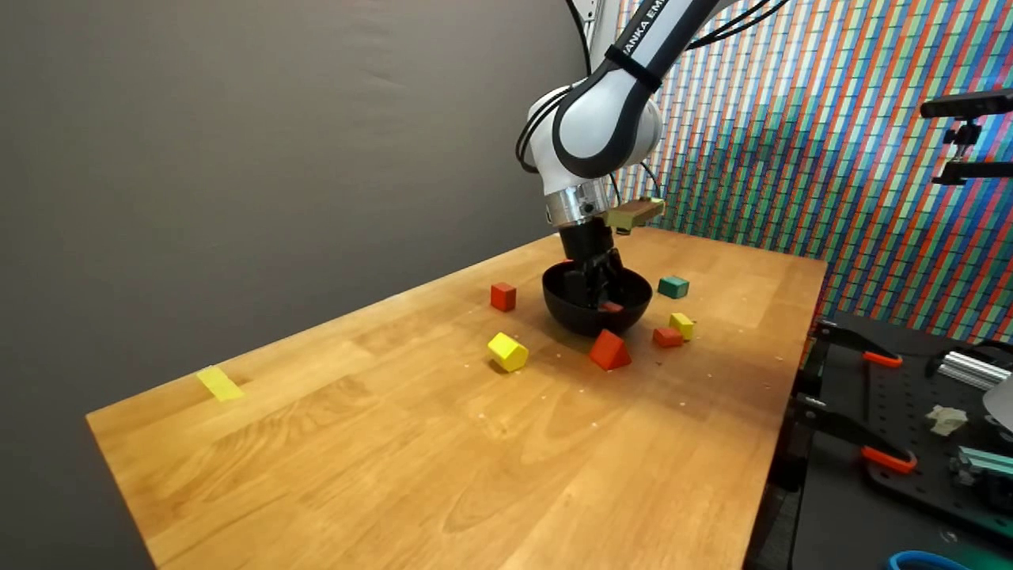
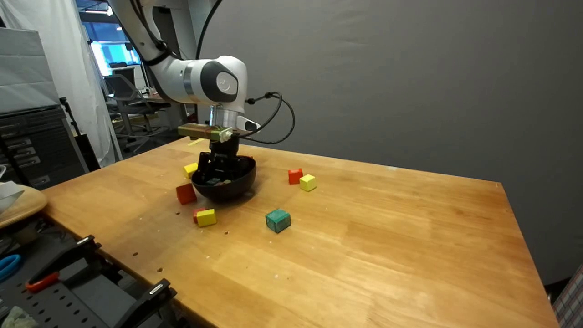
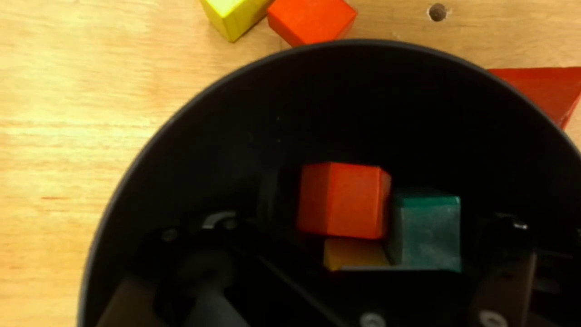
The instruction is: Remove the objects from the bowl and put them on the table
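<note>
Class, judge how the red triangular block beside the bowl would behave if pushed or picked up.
The red triangular block would probably slide rather than roll, given its flat faces. It is likely stiff, since its edges look straight and crisp. A grip might slip upward, as its sides slope in to a narrow top.

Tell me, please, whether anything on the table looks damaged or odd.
Yes: in the wrist view, a dark hole marks the table beside the black bowl. The hole's edge looks pale, perhaps chipped: likely damage.
</note>
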